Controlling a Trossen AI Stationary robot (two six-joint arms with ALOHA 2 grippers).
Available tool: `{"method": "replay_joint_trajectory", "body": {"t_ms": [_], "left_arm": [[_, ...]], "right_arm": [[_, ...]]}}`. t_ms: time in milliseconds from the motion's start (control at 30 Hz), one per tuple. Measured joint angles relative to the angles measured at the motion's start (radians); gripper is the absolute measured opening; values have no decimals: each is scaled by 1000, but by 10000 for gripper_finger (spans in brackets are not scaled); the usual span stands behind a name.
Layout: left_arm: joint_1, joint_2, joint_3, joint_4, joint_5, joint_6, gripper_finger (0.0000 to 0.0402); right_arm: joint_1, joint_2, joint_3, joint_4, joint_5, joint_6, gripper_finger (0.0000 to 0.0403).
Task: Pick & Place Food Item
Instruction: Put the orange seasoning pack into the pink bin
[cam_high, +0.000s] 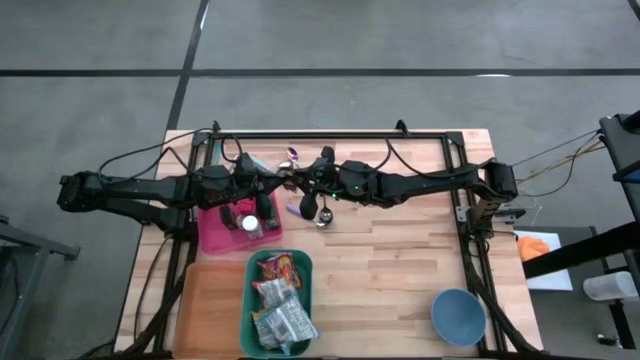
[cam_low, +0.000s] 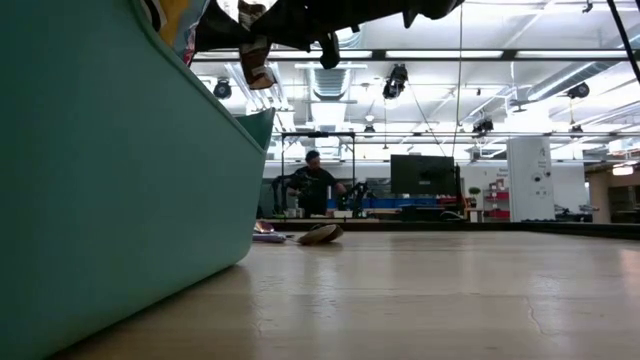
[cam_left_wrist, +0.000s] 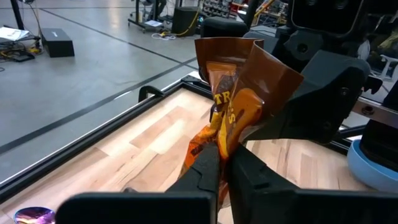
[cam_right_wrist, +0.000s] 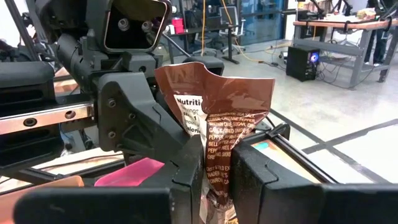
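**Plainly a two-sided hold on one brown snack bag**

Up in the air over the wooden table, at about 11 o'clock from its centre in the high view: a brown snack bag, upright and creased, with orange print on one face and a nutrition panel on the other.

Clamped on its lower part by the left gripper, reaching in from the 9 o'clock side, with both dark fingers pressed together on the foil.

Pinched just as firmly from the opposite face by the right gripper, reaching in from the 3 o'clock side, jaws closed on the bag's lower edge.

Almost nose to nose, the two, with only the bag between them and nothing of it touching the table.

Below and beside the left arm, at about 9 to 10 o'clock: a pink bin with a few small items inside, too small to name.

Just beside it at 7 o'clock: a teal bin full of snack packets.

Touching the teal bin's outer side, at 8 o'clock: an orange tray.

Well apart, near the 4 o'clock corner: a blue bowl.

Beyond the table, in the low view: a person at a far bench.
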Motion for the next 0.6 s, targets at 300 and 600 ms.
{"method": "replay_joint_trajectory", "body": {"t_ms": [300, 600], "left_arm": [[0, 0, 0, -5, 0, 0, 3], [0, 0, 0, -8, -1, 1, 1]], "right_arm": [[0, 0, 0, 0, 0, 0, 58], [0, 0, 0, 0, -1, -1, 58]]}}
